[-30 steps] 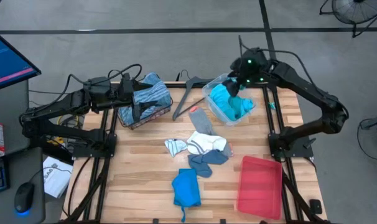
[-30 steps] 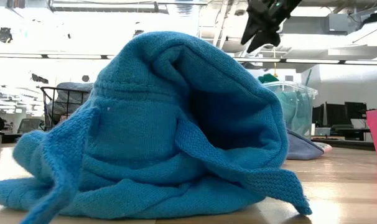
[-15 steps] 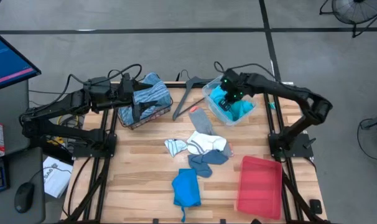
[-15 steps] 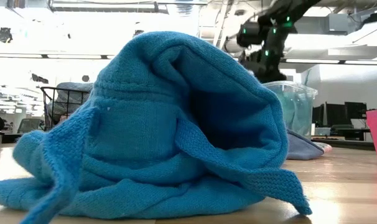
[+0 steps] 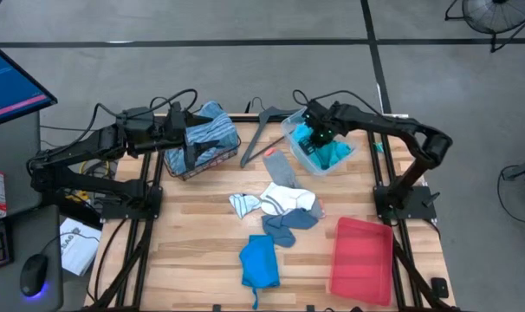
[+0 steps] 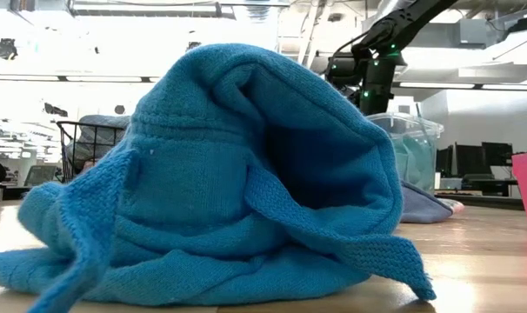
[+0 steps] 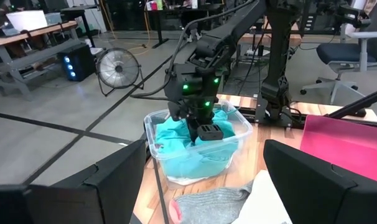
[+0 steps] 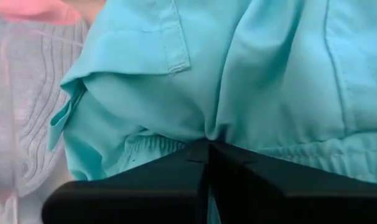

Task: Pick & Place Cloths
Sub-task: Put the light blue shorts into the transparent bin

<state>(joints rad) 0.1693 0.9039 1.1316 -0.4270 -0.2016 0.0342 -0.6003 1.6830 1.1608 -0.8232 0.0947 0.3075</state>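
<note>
1. Right pincer [image 5: 313, 137]: lowered into the clear plastic bin [image 5: 290, 128] at the far side of the worktop [image 5: 193, 260]; its two dark fingers [image 8: 145, 190] are pressed together, pinching a fold of the turquoise cloth [image 8: 238, 74] that fills the bin.
2. Left pincer [image 5: 183, 136]: fingers spread apart, nothing between them; positioned higher than the wire basket [image 5: 178, 165] at the worktop's far left.
3. Blue-white striped cloth [image 5: 212, 128]: heaped in the wire basket, lower than the left pincer's end.
4. Grey cloth [image 5: 281, 168]: flat on the worktop, just beside the bin on its near side.
5. White cloth [image 5: 284, 199]: crumpled at mid-worktop, with a small striped piece [image 5: 243, 205] touching its left edge.
6. Grey-blue cloth [image 5: 288, 225]: lies just in front of the white cloth, overlapping it.
7. Bright blue cloth [image 5: 260, 262]: bunched near the front edge; it fills most of the low view [image 6: 220, 174].
8. Red tray [image 5: 362, 260]: flat at the front right, apart from the cloths.
9. Grey hanger [image 5: 261, 130]: lies between basket and bin.
</note>
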